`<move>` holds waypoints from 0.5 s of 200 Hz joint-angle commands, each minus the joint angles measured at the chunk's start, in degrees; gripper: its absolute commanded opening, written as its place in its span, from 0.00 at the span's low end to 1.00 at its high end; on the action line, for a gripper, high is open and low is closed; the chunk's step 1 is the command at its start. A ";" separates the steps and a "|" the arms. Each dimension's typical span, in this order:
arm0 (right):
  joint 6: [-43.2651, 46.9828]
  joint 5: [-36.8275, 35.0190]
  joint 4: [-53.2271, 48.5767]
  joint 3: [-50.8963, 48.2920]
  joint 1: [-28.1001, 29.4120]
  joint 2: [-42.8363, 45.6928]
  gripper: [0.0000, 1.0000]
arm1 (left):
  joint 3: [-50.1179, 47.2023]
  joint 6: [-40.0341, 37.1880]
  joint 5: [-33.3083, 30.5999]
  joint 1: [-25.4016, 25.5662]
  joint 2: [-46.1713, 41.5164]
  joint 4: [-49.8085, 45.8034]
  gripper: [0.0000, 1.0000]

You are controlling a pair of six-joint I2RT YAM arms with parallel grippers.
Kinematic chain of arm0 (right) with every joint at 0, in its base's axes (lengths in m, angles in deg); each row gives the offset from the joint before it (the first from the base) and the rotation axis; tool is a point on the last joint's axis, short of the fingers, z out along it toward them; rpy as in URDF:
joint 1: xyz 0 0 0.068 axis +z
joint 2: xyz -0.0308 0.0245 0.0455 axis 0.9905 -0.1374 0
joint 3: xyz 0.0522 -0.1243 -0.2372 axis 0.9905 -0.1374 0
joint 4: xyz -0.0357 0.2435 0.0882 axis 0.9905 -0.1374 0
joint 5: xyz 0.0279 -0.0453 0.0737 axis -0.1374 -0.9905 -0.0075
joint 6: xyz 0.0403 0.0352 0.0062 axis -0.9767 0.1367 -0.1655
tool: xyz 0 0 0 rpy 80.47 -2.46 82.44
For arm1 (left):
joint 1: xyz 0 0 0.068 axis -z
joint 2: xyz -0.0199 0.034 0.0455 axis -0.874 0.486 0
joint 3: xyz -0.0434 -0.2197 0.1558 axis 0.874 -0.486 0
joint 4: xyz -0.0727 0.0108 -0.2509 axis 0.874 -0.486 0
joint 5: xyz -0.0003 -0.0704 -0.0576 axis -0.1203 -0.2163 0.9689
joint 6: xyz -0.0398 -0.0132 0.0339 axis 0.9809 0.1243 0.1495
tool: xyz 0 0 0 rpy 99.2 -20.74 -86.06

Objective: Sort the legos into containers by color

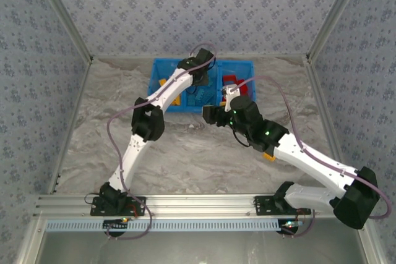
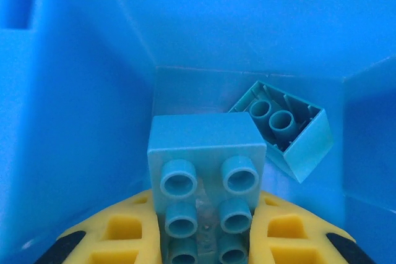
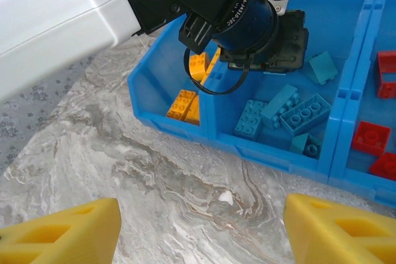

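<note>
My left gripper (image 2: 207,239) is shut on a light blue lego (image 2: 204,153) and holds it low inside the middle compartment of the blue container (image 2: 74,122). Another light blue lego (image 2: 291,131) lies tilted against the far corner. From above, the left gripper (image 1: 199,78) reaches down into the container (image 1: 162,65). My right gripper (image 3: 201,230) hangs open and empty over the marble table, in front of the container (image 3: 272,153). Yellow legos (image 3: 185,106) fill the left compartment, light blue legos (image 3: 291,112) the middle one, and red legos (image 3: 371,137) the right one.
An orange lego (image 1: 269,156) lies on the table, partly under the right arm. The left arm's black wrist (image 3: 260,29) hangs over the middle compartment. Patterned walls close in the table on three sides.
</note>
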 commanded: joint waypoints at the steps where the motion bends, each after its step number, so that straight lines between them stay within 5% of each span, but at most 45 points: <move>1: -1.38 -1.26 0.53 -1.99 -0.45 1.93 0.73 | 2.54 -1.08 -2.11 0.15 1.73 0.11 0.25; 48: -2.64 -3.24 -1.71 -3.87 -1.06 4.66 0.75 | 2.52 0.15 -3.54 0.60 0.17 -2.90 0.46; 100: -6.43 -9.59 -11.22 -1.24 -2.01 7.94 0.75 | 2.50 1.34 -3.48 3.08 -7.73 -4.47 0.54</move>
